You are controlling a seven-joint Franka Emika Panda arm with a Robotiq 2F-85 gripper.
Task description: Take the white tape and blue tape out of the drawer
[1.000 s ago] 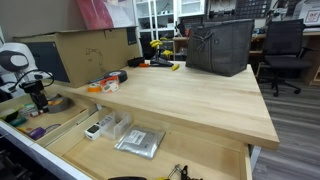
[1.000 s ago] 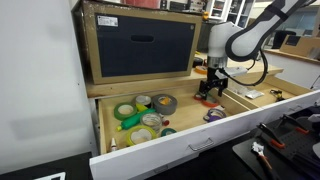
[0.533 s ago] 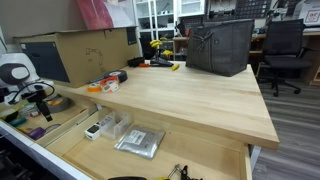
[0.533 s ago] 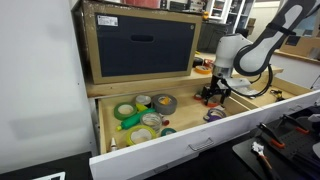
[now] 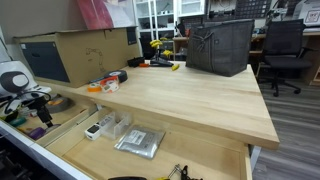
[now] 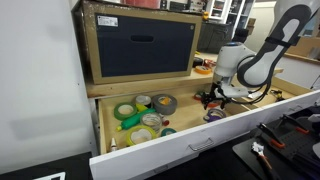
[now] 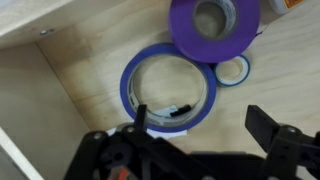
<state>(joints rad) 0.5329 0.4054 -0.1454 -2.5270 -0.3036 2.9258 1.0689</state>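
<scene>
Moved: gripper (image 6: 212,98) has sunk lower into the drawer (image 6: 190,141) since the earlier frame, nearer its white front edge.
Fingers: black fingers (image 7: 268,125) are spread wide and hold nothing.
Blue tape: blue tape (image 7: 129,88) is a broad, flat, thin-walled ring lying on the drawer's pale wood floor, right under the gripper (image 7: 200,120).
Neighbours: a thick glossy purple roll (image 7: 212,25) overlaps its far rim, and a small pale blue ring (image 7: 235,70) lies just beside it.
White tape: white tape (image 6: 150,121) sits among green and grey rolls in the same compartment, well apart.
Writing: label scrap (image 7: 290,3) is too blurred to read.
Surface: a cardboard box (image 6: 140,45) stands on the light-wood surface (image 5: 180,95).
</scene>
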